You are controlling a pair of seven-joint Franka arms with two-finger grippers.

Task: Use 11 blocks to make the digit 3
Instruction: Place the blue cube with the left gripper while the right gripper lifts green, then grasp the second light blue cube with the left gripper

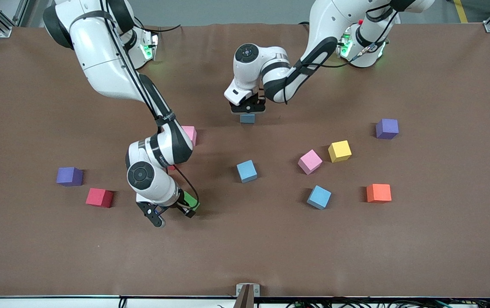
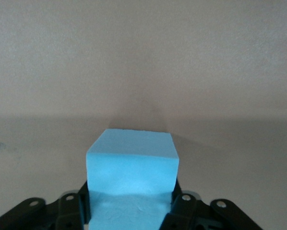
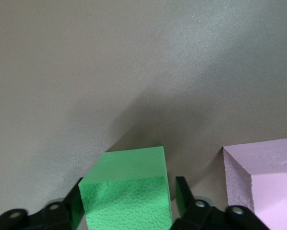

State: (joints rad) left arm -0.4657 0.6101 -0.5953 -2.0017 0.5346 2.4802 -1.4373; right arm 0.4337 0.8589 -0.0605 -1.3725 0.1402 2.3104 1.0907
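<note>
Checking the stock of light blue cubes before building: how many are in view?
3. One light blue cube sits between the left gripper's fingers; one lies mid-table; one lies beside the orange cube. The arms may hide more.

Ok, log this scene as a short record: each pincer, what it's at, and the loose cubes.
left pincer: low, around a light blue cube on the table
right pincer: low, around the green cube
loose toward the left arm's end: yellow cube, orange cube
loose toward the right arm's end: red cube
digit 3: no figure formed yet
</note>
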